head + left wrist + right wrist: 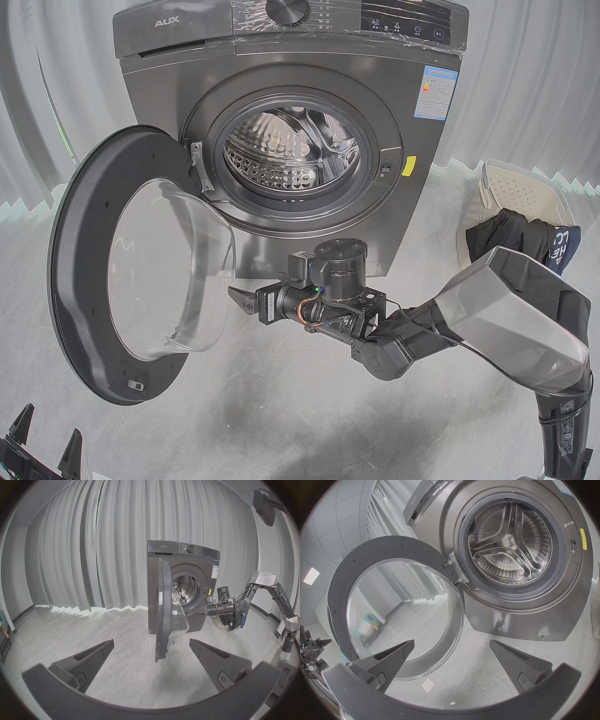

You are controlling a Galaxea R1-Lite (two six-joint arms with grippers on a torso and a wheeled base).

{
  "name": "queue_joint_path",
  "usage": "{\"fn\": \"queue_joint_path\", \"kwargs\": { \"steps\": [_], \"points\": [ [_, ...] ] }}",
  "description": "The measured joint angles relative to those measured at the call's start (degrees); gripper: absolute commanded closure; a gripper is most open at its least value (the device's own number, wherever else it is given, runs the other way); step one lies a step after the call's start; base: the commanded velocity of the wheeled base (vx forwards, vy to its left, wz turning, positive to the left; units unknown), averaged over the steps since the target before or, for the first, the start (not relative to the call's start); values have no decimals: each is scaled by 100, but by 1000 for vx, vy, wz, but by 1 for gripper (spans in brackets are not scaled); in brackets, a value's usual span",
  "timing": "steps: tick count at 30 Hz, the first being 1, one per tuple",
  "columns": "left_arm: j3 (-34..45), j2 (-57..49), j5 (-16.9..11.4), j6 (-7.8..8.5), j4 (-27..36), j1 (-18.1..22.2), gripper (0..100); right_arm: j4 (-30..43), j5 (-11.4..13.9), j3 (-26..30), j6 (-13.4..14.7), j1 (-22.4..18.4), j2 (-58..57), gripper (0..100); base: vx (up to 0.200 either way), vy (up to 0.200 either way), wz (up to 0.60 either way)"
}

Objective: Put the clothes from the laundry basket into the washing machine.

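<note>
While right pincer [240,300] hung released, empty: clothes [515,232] lay in laundry basket [531,187]; prob. soft, lt., floppy; best grabbed at bunched top fold.

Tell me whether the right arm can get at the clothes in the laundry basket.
Probably yes: the right gripper is open and empty, and nothing stands between it and the clothes in the laundry basket, though it points away from them now.
</note>
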Motion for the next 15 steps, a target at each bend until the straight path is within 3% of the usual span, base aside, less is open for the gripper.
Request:
{"fn": "queue_joint_path", "kwargs": {
  "steps": [15],
  "points": [
    [0, 0, 0, 0, 0, 0, 0, 375, -407, -1863, -1, 391, 1100, 0, 0, 0, 0]
  ]
}}
